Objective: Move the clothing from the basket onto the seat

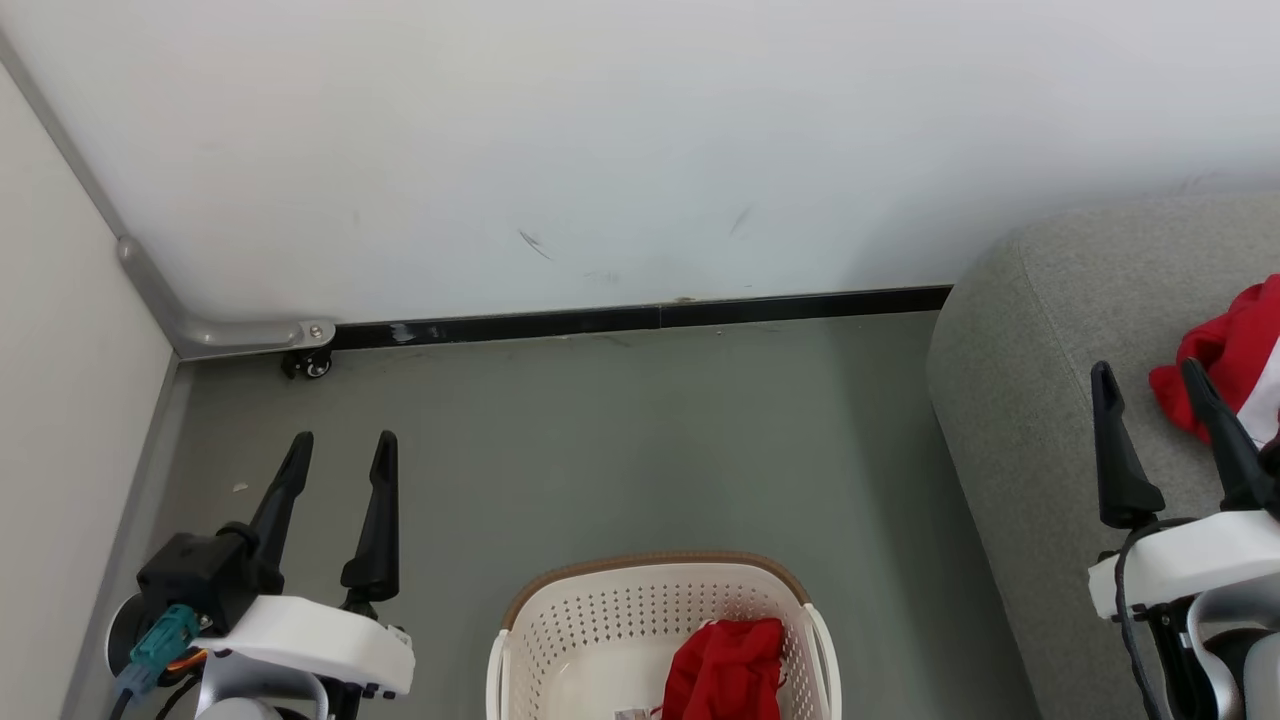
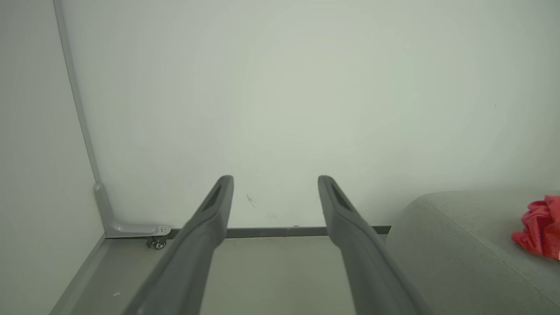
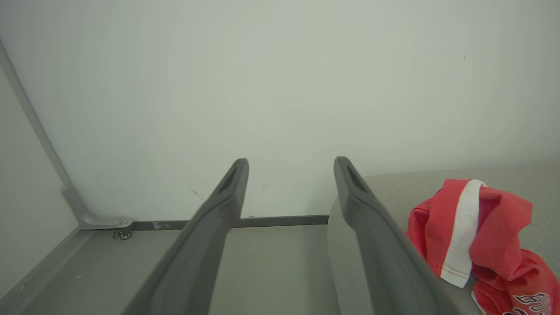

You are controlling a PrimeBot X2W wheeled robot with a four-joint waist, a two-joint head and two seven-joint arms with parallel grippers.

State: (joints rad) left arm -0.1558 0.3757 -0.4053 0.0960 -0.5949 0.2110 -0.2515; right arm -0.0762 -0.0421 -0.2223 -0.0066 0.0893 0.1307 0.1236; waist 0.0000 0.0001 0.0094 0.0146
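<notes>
In the head view the left gripper hangs over the floor and the right gripper over the seat, both spread wide and empty. One red garment lies in the basket, and a second garment lies crumpled on the seat. The left wrist view shows parted fingers before the wall, with the second garment on the seat far right; the right wrist view shows it, white-striped and lettered, just beside the right finger.
</notes>
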